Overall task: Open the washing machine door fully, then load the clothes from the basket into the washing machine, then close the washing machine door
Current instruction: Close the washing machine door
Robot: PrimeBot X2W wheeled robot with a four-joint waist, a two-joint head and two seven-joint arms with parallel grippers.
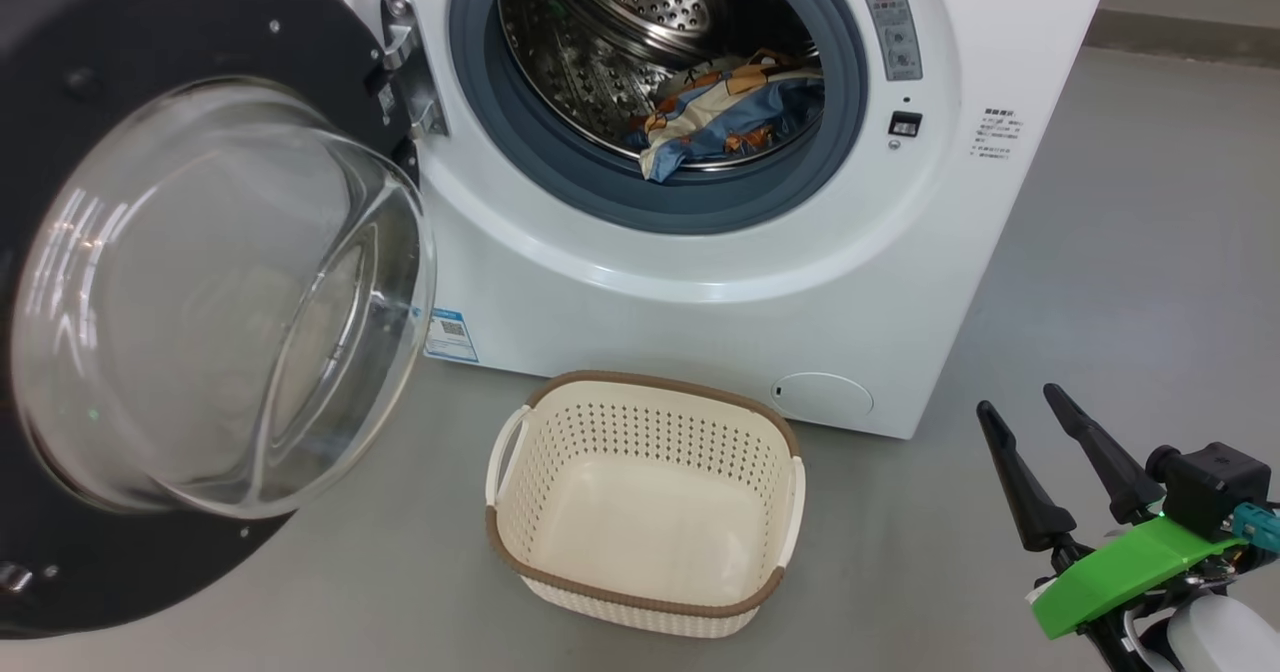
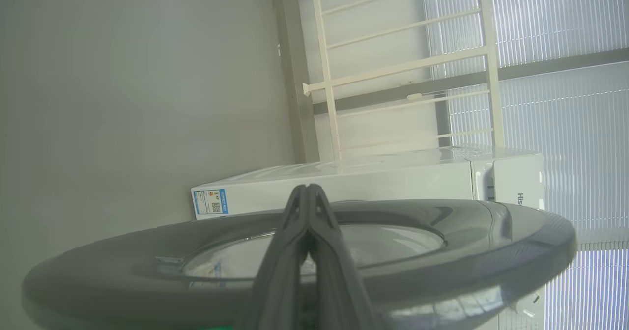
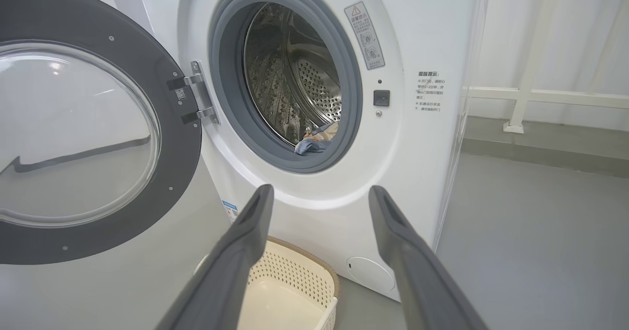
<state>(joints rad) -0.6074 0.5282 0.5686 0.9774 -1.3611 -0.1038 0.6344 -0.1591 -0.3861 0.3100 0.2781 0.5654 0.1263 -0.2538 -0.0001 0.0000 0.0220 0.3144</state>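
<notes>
The washing machine door stands swung wide to the left, its glass bowl facing me. In the steel drum of the washing machine lie the clothes, blue with orange-brown print. The basket sits on the floor in front of the machine with nothing in it. My right gripper hovers open at the lower right, clear of the basket and pointing at the machine. My left gripper is shut on nothing, close to the door's outer face.
Grey floor stretches to the right of the machine. A round flap and a blue label sit low on the machine's front. A white railing and blinds stand behind.
</notes>
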